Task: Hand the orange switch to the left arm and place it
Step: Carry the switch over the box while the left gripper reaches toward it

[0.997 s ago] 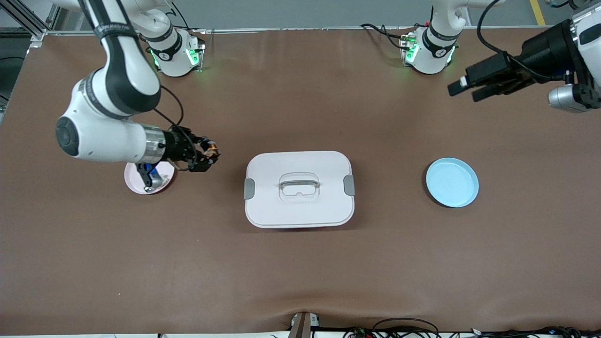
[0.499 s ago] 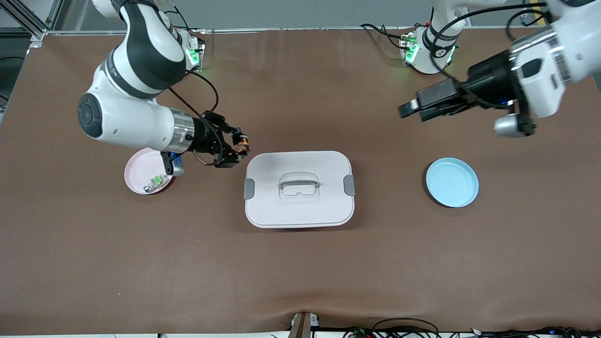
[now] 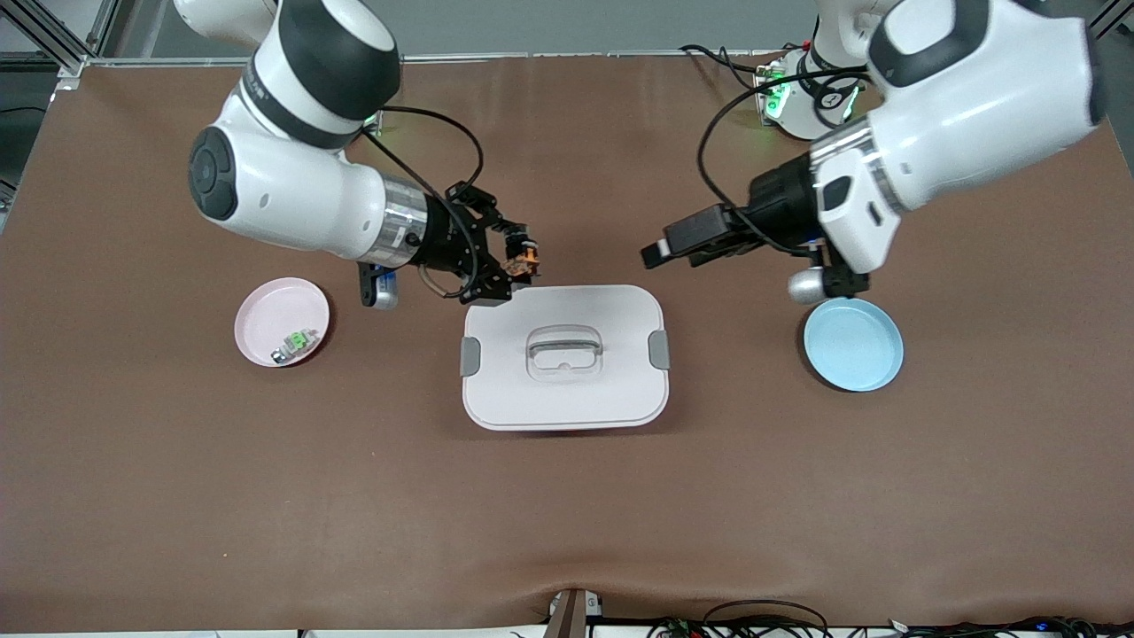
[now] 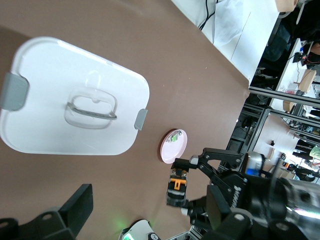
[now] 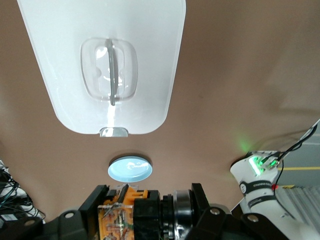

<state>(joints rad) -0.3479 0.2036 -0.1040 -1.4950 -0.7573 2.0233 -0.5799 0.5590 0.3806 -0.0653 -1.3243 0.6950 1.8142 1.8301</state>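
Note:
My right gripper [image 3: 521, 259] is shut on the orange switch [image 3: 523, 254], a small black and orange part, and holds it in the air over the table at the box's edge toward the robots. The right wrist view shows the switch [image 5: 131, 216] clamped between the fingers. The white box [image 3: 563, 390] lies closed at mid-table. My left gripper [image 3: 660, 252] is open and empty, higher than the switch, over the table at the same edge of the box toward the left arm's end. A gap stays between them. The left wrist view shows the switch [image 4: 177, 187] ahead.
A pink plate [image 3: 275, 310] holding a green-and-silver component [image 3: 295, 344] lies toward the right arm's end. A blue plate [image 3: 853, 344] lies toward the left arm's end, partly under the left wrist. The box [image 5: 145, 50] has grey side clips.
My right gripper has carried the switch from over the pink plate to the box's edge. My left gripper has swung in from the table's end toward the middle.

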